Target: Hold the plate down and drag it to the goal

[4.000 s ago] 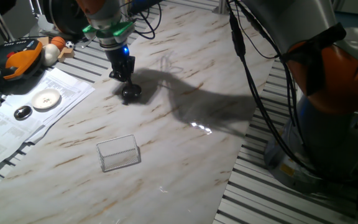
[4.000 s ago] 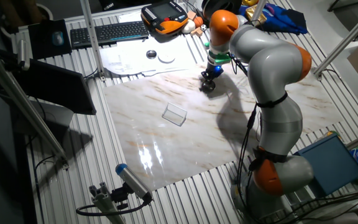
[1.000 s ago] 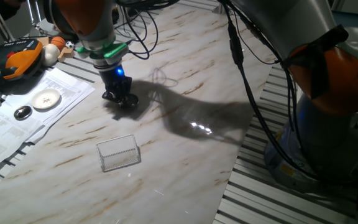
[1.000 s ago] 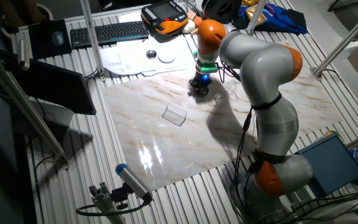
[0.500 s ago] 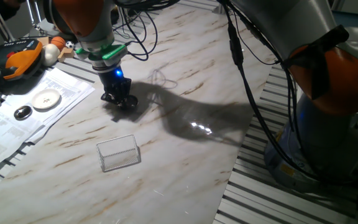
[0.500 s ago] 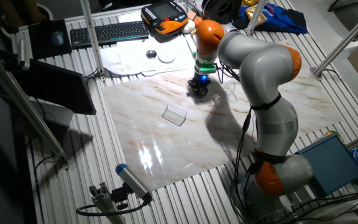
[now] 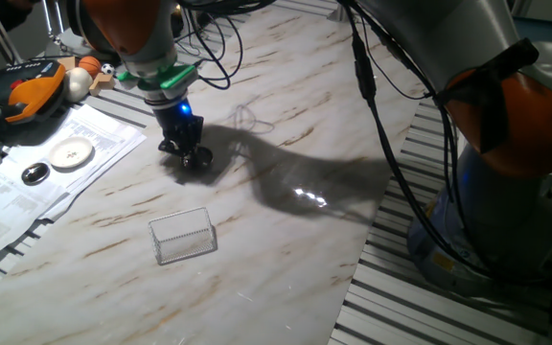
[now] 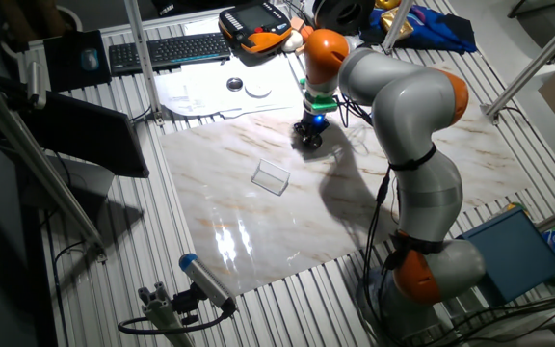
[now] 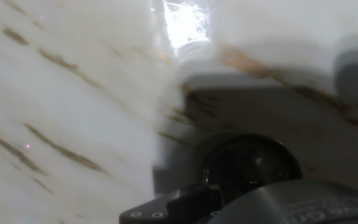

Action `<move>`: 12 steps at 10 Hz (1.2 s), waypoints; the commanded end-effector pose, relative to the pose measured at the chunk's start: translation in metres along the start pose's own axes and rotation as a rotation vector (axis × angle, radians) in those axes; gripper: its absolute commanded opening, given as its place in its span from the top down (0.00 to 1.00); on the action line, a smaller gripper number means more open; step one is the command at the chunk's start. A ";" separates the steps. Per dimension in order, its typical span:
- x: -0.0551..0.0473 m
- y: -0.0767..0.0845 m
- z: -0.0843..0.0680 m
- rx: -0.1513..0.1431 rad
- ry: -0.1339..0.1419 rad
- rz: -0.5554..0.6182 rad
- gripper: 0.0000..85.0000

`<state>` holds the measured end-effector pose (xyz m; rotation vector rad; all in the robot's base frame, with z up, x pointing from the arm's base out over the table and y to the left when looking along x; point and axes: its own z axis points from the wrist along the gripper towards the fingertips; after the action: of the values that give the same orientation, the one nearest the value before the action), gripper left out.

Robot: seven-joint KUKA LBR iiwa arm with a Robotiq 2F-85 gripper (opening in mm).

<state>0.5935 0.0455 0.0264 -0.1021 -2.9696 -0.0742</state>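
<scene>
The plate [image 7: 195,161] is a small dark shiny metal dish on the marble tabletop, mostly hidden under my gripper [image 7: 189,157]. In the hand view the plate [image 9: 248,163] shows as a dark round dish right below the fingers. My gripper looks shut and its tips press down on the plate; it also shows in the other fixed view [image 8: 308,137]. The goal [image 7: 183,236], a see-through rectangle with a pale outline, lies nearer the front edge, apart from the plate; it also shows in the other fixed view [image 8: 271,176].
A white round disc [image 7: 71,151] and a smaller dark disc [image 7: 34,173] lie on papers at the left. An orange teach pendant [image 7: 27,88] and a keyboard [image 8: 152,53] lie beyond. The robot's base [image 7: 506,144] stands at the right, cables hanging over the table.
Since four seconds ago the gripper and plate have slid a short way left and forward, towards the goal. Over the last second they have barely moved.
</scene>
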 end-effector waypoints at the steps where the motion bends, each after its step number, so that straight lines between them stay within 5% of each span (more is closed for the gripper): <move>1: 0.000 0.001 0.001 0.003 -0.002 0.000 1.00; 12: 0.005 0.018 0.012 0.008 -0.023 0.024 1.00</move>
<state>0.5894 0.0634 0.0188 -0.1425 -2.9949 -0.0570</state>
